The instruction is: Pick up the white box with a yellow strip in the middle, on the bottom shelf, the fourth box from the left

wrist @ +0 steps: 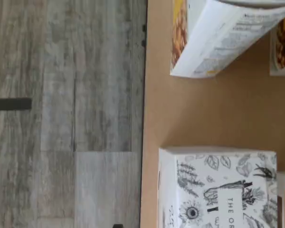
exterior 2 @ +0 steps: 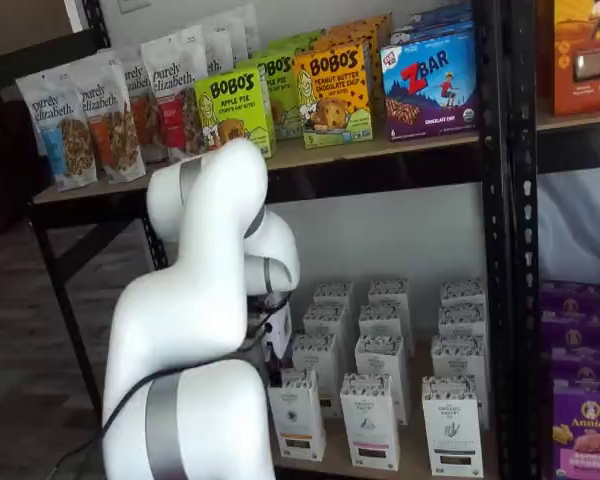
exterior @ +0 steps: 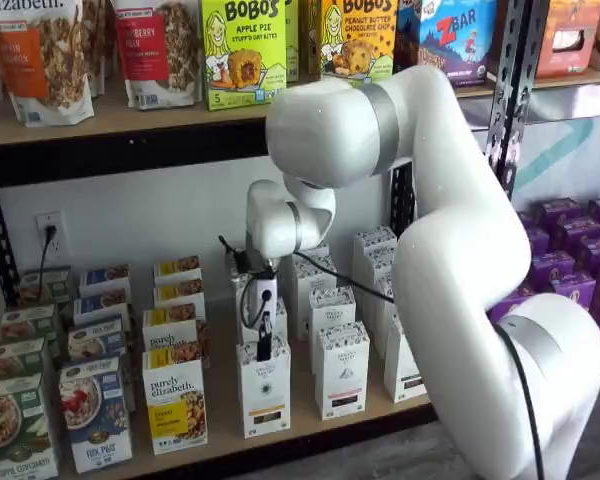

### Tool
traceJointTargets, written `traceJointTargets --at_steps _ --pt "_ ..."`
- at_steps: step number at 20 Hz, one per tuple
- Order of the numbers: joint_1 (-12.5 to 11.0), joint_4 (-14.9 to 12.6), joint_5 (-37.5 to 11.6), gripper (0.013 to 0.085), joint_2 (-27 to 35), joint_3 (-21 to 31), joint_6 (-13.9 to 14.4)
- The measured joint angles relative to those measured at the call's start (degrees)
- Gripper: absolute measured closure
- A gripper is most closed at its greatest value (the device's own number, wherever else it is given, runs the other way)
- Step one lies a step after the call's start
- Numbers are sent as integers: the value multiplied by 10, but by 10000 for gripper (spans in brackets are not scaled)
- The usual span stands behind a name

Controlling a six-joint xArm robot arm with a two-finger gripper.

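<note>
From my station I see the arm (exterior: 430,230) reaching in front of the bottom shelf (exterior: 310,425), with the end effector (exterior: 264,345) hanging just above the white box (exterior: 264,388) that carries the yellowish strip across its front. That box stands upright at the front edge of the shelf, between a yellow-and-white granola box (exterior: 176,399) on one side and a similar white carton with a dark strip (exterior: 341,368) on the other. In this shelf view only a black finger tip shows, side-on, against the carton's top, so the pictures themselves do not let me see a gap; the jaws are set as wide as they go, and I see nothing clamped between them (the box sits squarely on the board). In the other shelf view the arm's white body (exterior 2: 195,350) covers part of the scene, leaving the end effector, the target and neighbouring white cartons (exterior 2: 371,420) visible.

The wrist view looks down on the tan shelf board (wrist: 204,109), the grey plank floor (wrist: 66,114) beyond its edge, the speckled botanical top of a white carton (wrist: 218,185), and a tilted-looking granola box (wrist: 218,38).
</note>
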Motion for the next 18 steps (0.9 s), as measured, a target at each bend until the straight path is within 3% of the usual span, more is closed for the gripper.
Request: traceJointTargets --at_steps 3,11,18 --pt "-2 -17 3 130 17 -18 12" --pt "-11 -8 12 130 55 -61 -4" --pt "-13 -22 29 130 93 -114 6"
